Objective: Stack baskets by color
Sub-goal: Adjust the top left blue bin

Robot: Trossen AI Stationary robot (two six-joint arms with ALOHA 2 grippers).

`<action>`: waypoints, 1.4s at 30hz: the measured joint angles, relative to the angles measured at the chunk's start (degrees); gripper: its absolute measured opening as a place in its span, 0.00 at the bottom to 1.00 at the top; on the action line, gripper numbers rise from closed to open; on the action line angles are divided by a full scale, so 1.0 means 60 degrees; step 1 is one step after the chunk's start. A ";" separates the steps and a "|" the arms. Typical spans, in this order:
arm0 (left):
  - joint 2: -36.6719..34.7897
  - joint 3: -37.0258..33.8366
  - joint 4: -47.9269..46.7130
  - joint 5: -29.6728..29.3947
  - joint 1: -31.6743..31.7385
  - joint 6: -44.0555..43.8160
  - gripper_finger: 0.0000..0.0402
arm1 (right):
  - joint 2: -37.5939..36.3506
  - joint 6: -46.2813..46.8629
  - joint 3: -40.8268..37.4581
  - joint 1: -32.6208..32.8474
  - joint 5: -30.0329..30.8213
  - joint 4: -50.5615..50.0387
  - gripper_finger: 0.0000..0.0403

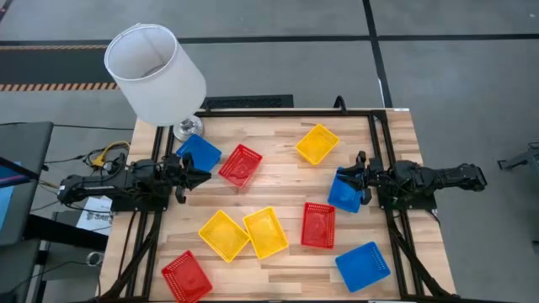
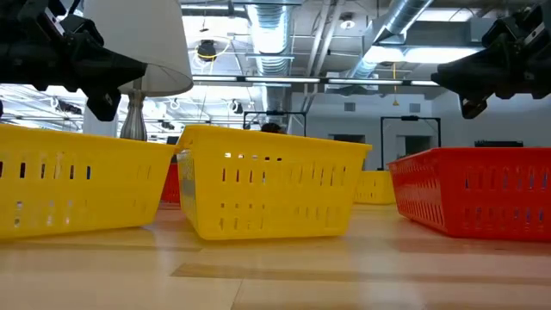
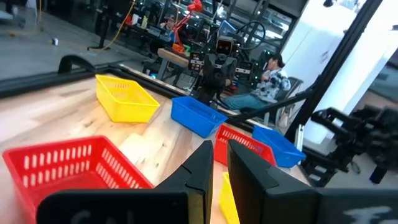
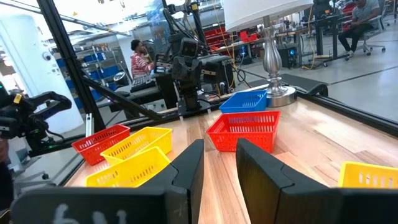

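Note:
Nine baskets lie spread on the wooden table. Blue ones are at the back left, by the right arm and at the front right. Red ones and yellow ones lie singly, none stacked. My left gripper hovers shut and empty between the back-left blue basket and the nearest red basket. My right gripper hangs over the edge of its blue basket, its fingers apart with nothing between them.
A white lampshade on a metal lamp base stands at the table's back left corner. A black frame runs along the table edges. A seated person shows beyond the table.

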 joint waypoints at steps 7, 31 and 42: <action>-0.0004 -0.0001 0.0007 -0.0085 0.0000 -0.1576 0.09 | -0.0003 -0.0003 0.0000 0.0000 0.0000 0.0004 0.29; 0.0000 -0.0002 0.0267 -0.1926 -0.0001 -0.5760 0.09 | -0.0003 0.2074 -0.0003 0.0000 0.0080 0.0819 0.29; -0.0003 0.0055 0.1323 -0.3278 0.0000 -0.6676 0.15 | 0.0000 0.6760 -0.0003 0.0004 0.1349 0.1521 0.29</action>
